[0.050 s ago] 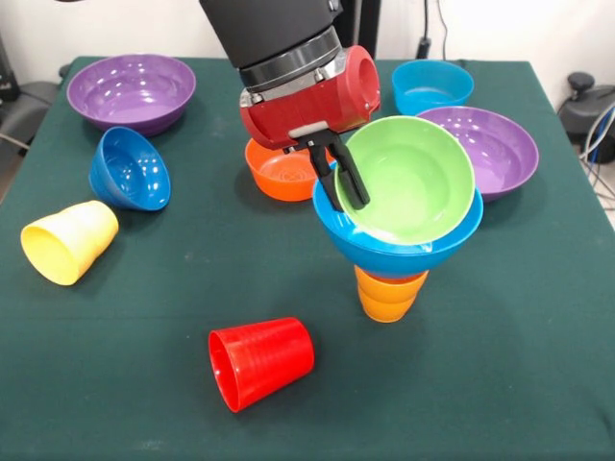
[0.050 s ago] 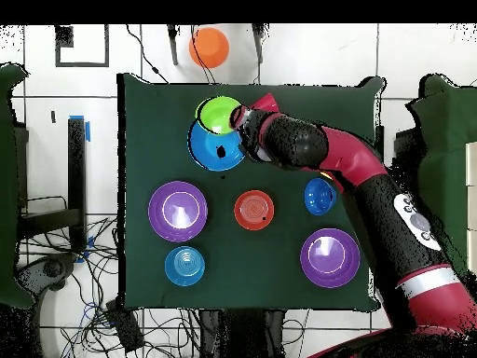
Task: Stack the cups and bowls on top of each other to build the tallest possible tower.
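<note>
Tower (image 1: 392,259) stands near the front of the worktop (image 1: 144,384): orange cup (image 1: 387,293) upright at the base, blue bowl (image 1: 384,252) upright on it, green bowl (image 1: 408,180) held tilted above the blue bowl. Gripper (image 1: 346,187) has its fingers pinching the green bowl's left rim, 1 inside and 1 outside.

Risks as I read it:
- Base is 1 narrow cup under a much wider bowl. Any sideways drag from the gripper tips the lot.
- Green bowl isn't seated flat. Letting go now lets it slide or rock, and that shove could tip the blue bowl off the cup.
- Fingers sit close to the blue rim; a pull-out that isn't straight up could catch it.

Loose pieces: red cup (image 1: 259,362) and yellow cup (image 1: 67,242) on their sides, dark blue bowl (image 1: 130,170) tipped, 2 purple bowls (image 1: 130,91) (image 1: 485,149), cyan bowl (image 1: 430,84), orange bowl (image 1: 279,173) just behind the tower.
</note>
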Robot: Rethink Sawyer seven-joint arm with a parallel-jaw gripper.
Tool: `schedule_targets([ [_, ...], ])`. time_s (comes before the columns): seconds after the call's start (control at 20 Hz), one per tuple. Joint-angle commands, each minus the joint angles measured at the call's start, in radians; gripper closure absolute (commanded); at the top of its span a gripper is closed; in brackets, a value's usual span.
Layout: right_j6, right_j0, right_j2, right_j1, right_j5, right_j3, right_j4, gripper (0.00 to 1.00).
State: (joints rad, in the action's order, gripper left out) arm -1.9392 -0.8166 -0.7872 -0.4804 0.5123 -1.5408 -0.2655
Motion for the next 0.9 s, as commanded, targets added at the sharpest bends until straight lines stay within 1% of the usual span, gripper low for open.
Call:
schedule_targets([
  [0.05,0.047,0.037,0.024,0.013,-0.005,0.027,-0.047,1.0],
  [0.25,0.043,0.039,0.032,0.004,0.001,0.018,-0.051,1.0],
  [0.65,0.011,0.059,0.054,-0.013,-0.034,-0.007,-0.07,1.0],
  [0.9,0.007,0.068,0.064,-0.01,-0.038,-0.005,-0.075,1.0],
])
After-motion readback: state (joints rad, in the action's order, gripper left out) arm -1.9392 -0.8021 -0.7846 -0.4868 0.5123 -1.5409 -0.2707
